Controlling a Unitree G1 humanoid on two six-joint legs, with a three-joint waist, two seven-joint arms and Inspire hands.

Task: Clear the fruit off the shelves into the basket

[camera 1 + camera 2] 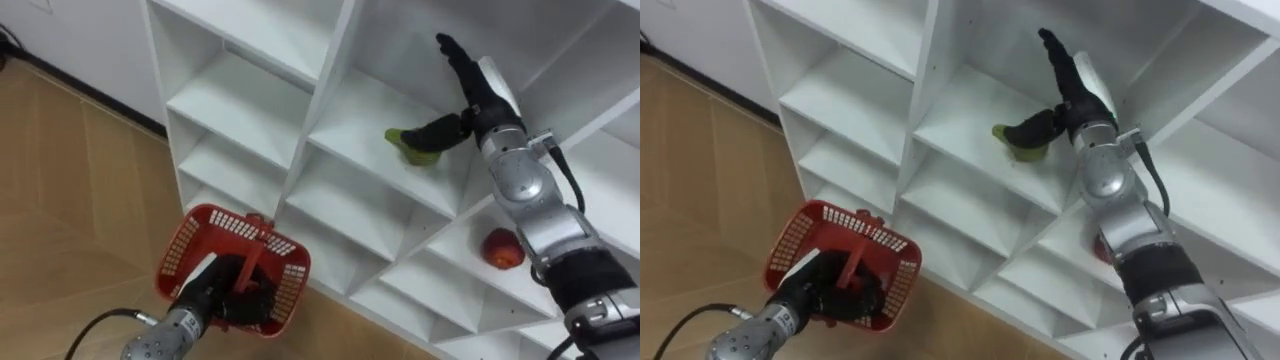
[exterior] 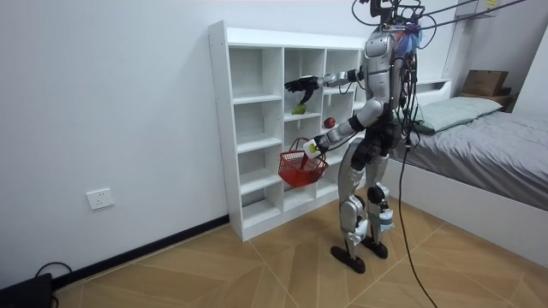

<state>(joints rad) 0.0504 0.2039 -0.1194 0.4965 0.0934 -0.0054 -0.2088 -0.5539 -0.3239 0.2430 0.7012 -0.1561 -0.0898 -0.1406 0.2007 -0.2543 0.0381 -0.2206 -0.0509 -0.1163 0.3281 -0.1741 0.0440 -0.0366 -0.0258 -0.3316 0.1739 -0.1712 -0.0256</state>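
A green fruit [image 1: 417, 150] lies on a shelf board inside the white closet [image 1: 250, 100]. My right hand [image 1: 478, 100] is inside that compartment, just right of the fruit. Its fingers point forward, nearly level, it is open, and its thumb reaches across to touch the fruit. One shelf lower and further right sits a red apple [image 1: 502, 250], partly behind my right forearm. My left hand [image 1: 232, 292] is shut on the handle of a red mesh basket [image 1: 200, 240], which hangs in front of the lower compartments. In the room view I stand upright facing the closet [image 2: 257, 128] with the basket [image 2: 300, 168] at hip height.
The other compartments in view hold nothing. Wooden floor [image 1: 70, 200] lies to the left of the closet. A bed [image 2: 488, 145] stands close behind me at the room view's right, with a cardboard box [image 2: 484, 82] beyond it.
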